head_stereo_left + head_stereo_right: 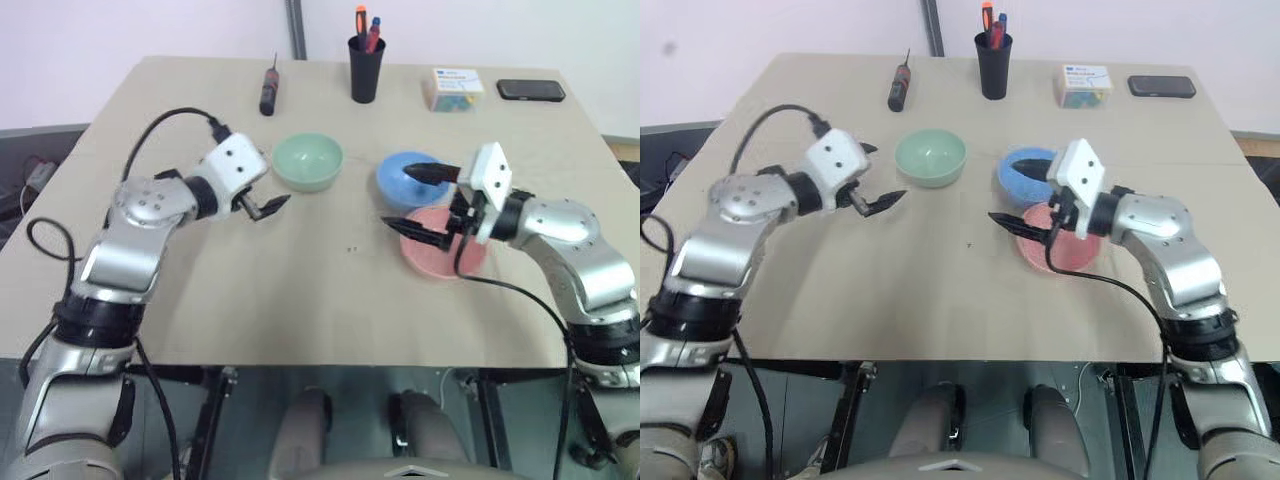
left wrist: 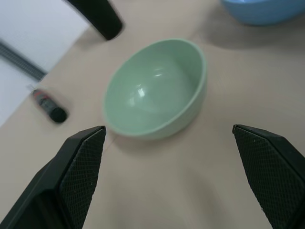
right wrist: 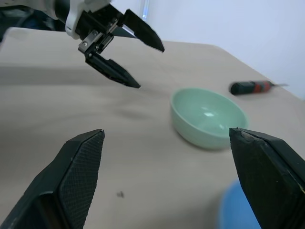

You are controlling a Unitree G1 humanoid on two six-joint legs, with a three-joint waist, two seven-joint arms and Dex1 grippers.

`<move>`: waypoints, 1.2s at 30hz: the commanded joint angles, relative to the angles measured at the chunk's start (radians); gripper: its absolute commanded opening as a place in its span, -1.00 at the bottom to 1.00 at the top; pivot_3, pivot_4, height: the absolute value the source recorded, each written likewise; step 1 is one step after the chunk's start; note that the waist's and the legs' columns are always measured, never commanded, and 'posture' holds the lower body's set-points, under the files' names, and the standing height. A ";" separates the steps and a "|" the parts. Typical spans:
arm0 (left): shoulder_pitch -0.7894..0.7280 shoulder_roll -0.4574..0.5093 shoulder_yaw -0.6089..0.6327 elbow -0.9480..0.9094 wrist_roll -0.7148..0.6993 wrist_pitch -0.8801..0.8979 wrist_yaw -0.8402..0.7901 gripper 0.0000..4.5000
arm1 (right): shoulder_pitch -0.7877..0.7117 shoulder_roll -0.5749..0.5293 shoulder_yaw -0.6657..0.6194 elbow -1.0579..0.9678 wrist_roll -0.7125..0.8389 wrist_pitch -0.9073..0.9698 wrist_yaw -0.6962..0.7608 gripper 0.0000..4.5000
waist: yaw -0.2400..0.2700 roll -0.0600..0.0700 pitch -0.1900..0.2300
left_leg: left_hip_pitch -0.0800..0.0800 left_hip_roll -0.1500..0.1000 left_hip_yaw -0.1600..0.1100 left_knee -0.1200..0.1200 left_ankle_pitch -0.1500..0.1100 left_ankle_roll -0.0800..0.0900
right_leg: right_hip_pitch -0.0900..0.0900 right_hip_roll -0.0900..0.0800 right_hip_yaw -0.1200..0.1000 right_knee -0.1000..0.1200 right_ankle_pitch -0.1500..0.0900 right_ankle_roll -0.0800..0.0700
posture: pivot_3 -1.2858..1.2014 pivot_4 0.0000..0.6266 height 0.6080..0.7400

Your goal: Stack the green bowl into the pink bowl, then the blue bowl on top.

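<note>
**Onlooker A:** While the three bowls sit apart on the table [image 1: 300, 290], the left gripper [image 1: 262, 205] hangs just beside the green bowl [image 1: 308, 161], jaws spread wide and holding nothing. It looks set to take that bowl first.

**Onlooker B:** And the right gripper [image 1: 418, 205] hovers over the pink bowl [image 1: 440, 250], fingers wide apart too, empty, with the blue bowl [image 1: 405, 175] just behind it, near the pink one.

**Onlooker A:** For a clean pick, I'd say the left one should straddle the near rim, one finger inside and one outside, then pinch the wall. It's smooth plastic; a shallow bite could slip.

**Onlooker B:** Agreed. And the right arm wants to clear off the pink bowl, or the green one has nowhere to land.

**Onlooker A:** Lift it level, carry it across, lower it centred. The pen cup [image 1: 366, 68], screwdriver [image 1: 268, 92] and phone [image 1: 531, 90] at the far edge stand well apart from all this.
</note>
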 commanded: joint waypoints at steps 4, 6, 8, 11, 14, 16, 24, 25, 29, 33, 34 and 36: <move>-0.258 -0.086 -0.192 0.324 0.192 -0.194 -0.112 1.00 | 0.160 -0.092 -0.194 -0.217 0.041 0.129 -0.124 0.95 | 0.000 0.000 0.000 | -0.001 0.000 0.000 0.000 0.000 0.000 | 0.000 0.000 0.000 -0.001 0.000 0.000 | 0.03 -0.52 1.00; -0.309 -0.118 -0.225 0.416 0.235 -0.247 -0.122 1.00 | 0.192 -0.100 -0.216 -0.257 0.051 0.153 -0.151 0.95 | -0.002 0.000 0.000 | -0.001 0.000 0.000 0.000 0.000 0.000 | 0.000 0.000 0.000 -0.001 0.000 0.000 | 0.03 -0.52 1.00; -0.350 -0.149 -0.249 0.503 0.266 -0.295 -0.131 1.00 | 0.209 -0.101 -0.229 -0.291 0.058 0.175 -0.182 0.95 | -0.010 0.000 0.000 | 0.000 0.000 0.000 0.000 0.000 0.000 | 0.000 0.000 0.001 0.000 0.000 0.000 | 0.03 -0.52 1.00; -0.396 -0.183 -0.277 0.598 0.311 -0.358 -0.150 0.76 | 0.232 -0.106 -0.248 -0.329 0.066 0.197 -0.214 1.00 | -0.017 0.000 0.000 | -0.001 0.000 0.000 0.001 0.000 0.000 | 0.000 0.000 0.001 0.000 0.000 0.000 | 0.03 -0.52 1.00; -0.435 -0.213 -0.287 0.668 0.343 -0.378 -0.163 0.22 | 0.257 -0.116 -0.267 -0.355 0.075 0.210 -0.231 1.00 | -0.021 0.000 0.000 | -0.001 0.000 0.000 0.001 0.000 0.000 | 0.000 0.000 0.001 -0.001 0.000 0.000 | 0.03 -0.52 1.00; -0.451 -0.225 -0.287 0.701 0.355 -0.391 -0.170 -0.15 | 0.270 -0.122 -0.276 -0.368 0.082 0.216 -0.242 1.00 | -0.023 0.000 0.000 | -0.001 0.000 0.000 0.001 0.000 0.000 | 0.000 0.000 0.001 -0.001 0.000 0.000 | 0.03 -0.52 1.00; -0.487 -0.256 -0.249 0.741 0.344 -0.396 -0.206 -0.96 | 0.327 -0.146 -0.325 -0.392 0.101 0.212 -0.261 1.00 | -0.023 0.000 0.000 | -0.001 0.000 0.000 0.001 0.000 0.000 | 0.000 0.000 0.001 0.000 0.000 0.000 | 0.03 -0.52 1.00; -0.488 -0.254 -0.243 0.731 0.338 -0.395 -0.218 -0.96 | 0.335 -0.149 -0.333 -0.393 0.103 0.209 -0.260 1.00 | -0.023 0.000 0.000 | -0.001 0.000 0.000 0.001 0.000 0.000 | 0.000 0.000 0.001 0.000 0.000 0.000 | 0.03 -0.52 1.00; -0.472 -0.221 -0.223 0.642 0.294 -0.402 -0.323 -0.96 | 0.378 -0.159 -0.367 -0.406 0.110 0.200 -0.258 1.00 | -0.023 0.000 0.000 | -0.001 0.000 0.000 0.001 0.000 0.000 | 0.000 0.000 0.001 0.000 0.000 0.000 | 0.03 -0.52 1.00; -0.445 -0.222 -0.166 0.424 0.135 -0.349 -0.492 -0.96 | 0.467 -0.152 -0.447 -0.437 0.125 0.193 -0.263 1.00 | -0.017 0.000 0.000 | -0.002 0.000 -0.001 0.001 0.000 0.000 | 0.000 0.000 0.000 0.000 0.000 0.000 | 0.03 -0.52 1.00; -0.445 -0.236 -0.162 0.364 0.100 -0.335 -0.521 -0.96 | 0.506 -0.146 -0.481 -0.452 0.133 0.188 -0.258 1.00 | -0.014 0.000 0.000 | -0.002 0.000 -0.001 0.001 0.000 0.000 | 0.000 0.000 0.000 0.000 0.000 0.000 | 0.03 -0.52 1.00; -0.444 -0.255 -0.161 0.298 0.066 -0.315 -0.543 -0.96 | 0.556 -0.139 -0.522 -0.470 0.146 0.177 -0.250 1.00 | -0.010 0.000 0.000 | -0.002 0.000 -0.001 0.001 0.000 0.000 | 0.001 0.000 0.000 -0.001 0.000 0.000 | 0.03 -0.52 1.00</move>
